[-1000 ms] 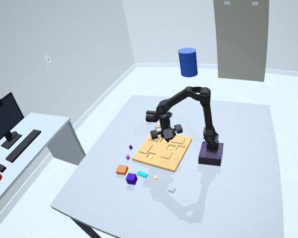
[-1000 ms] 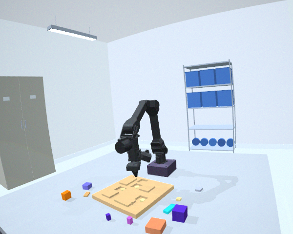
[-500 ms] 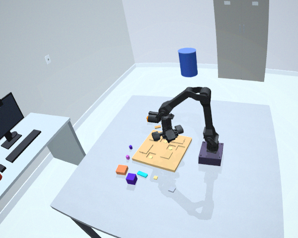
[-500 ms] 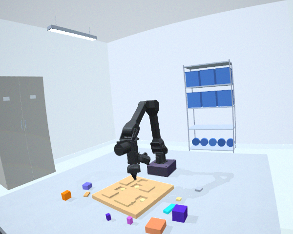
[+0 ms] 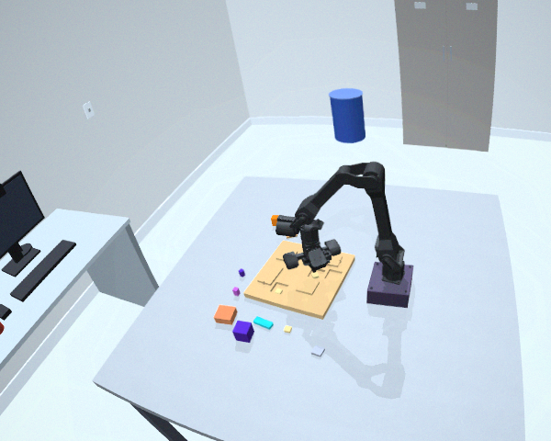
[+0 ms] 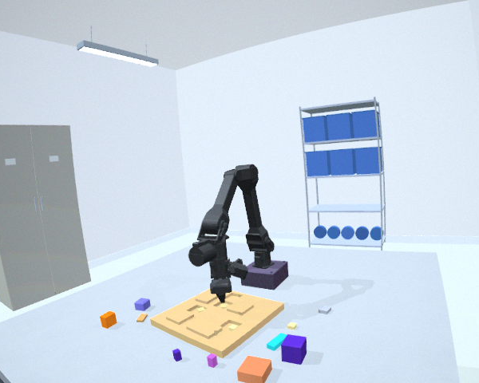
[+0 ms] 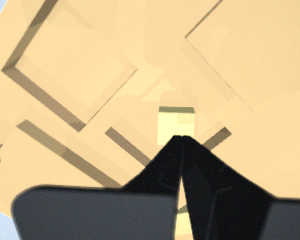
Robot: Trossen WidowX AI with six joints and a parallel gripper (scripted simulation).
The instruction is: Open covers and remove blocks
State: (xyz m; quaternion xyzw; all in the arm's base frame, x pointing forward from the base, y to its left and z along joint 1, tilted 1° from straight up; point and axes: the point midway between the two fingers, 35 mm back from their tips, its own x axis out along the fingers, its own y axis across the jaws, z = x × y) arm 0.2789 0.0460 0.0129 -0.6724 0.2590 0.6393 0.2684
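Observation:
The tan puzzle board (image 5: 309, 303) (image 6: 260, 313) (image 7: 155, 60) lies on the table with flat tan covers and sunken wells. My gripper (image 5: 312, 266) (image 6: 222, 300) (image 7: 180, 143) is shut and empty, pointing straight down just above the board's middle. Right beyond its tips a pale yellow block (image 5: 315, 274) (image 6: 223, 306) (image 7: 176, 125) sits in an uncovered well. Another pale yellow block (image 5: 278, 290) (image 6: 232, 326) sits in a well near the board's front. A third pale yellow block (image 5: 287, 328) (image 6: 291, 325) lies on the table beside the board.
Loose pieces lie around the board: an orange block (image 5: 225, 313) (image 6: 254, 369), a purple cube (image 5: 242, 331) (image 6: 293, 349), a cyan bar (image 5: 263, 322) (image 6: 276, 341), two small purple pieces (image 5: 241, 272) (image 5: 236, 290), a grey tile (image 5: 318, 351) (image 6: 324, 309). The arm's base (image 5: 389, 285) (image 6: 264, 274) stands behind the board.

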